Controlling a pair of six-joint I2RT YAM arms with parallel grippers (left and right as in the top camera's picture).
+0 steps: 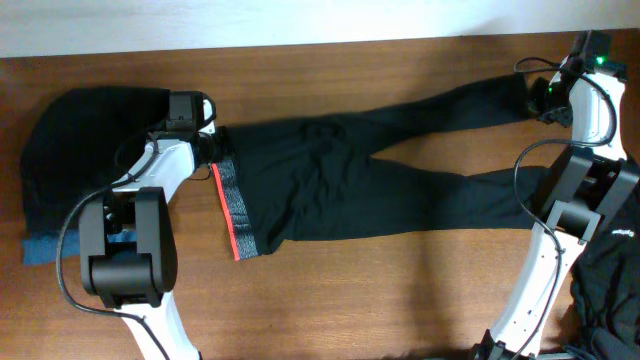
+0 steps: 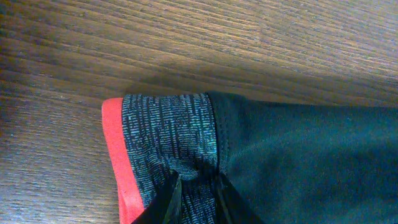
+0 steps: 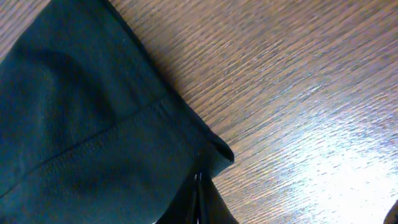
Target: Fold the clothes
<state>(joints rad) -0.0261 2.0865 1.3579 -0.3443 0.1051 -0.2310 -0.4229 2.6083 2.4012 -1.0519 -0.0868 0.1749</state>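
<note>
Long black leggings lie spread across the wooden table, legs pointing right. Their grey-speckled waistband with a coral-red edge is at the left. My left gripper sits at the waistband's far end. In the left wrist view it is part open around a pinch of the speckled band. My right gripper is at the cuff of the far leg. In the right wrist view it is shut at the corner of the black hem, fingers pressed together on the cloth's edge.
A plain black garment lies heaped at the far left, with a blue cloth under its near edge. More black fabric sits at the lower right by the right arm's base. The table's back edge runs along the top.
</note>
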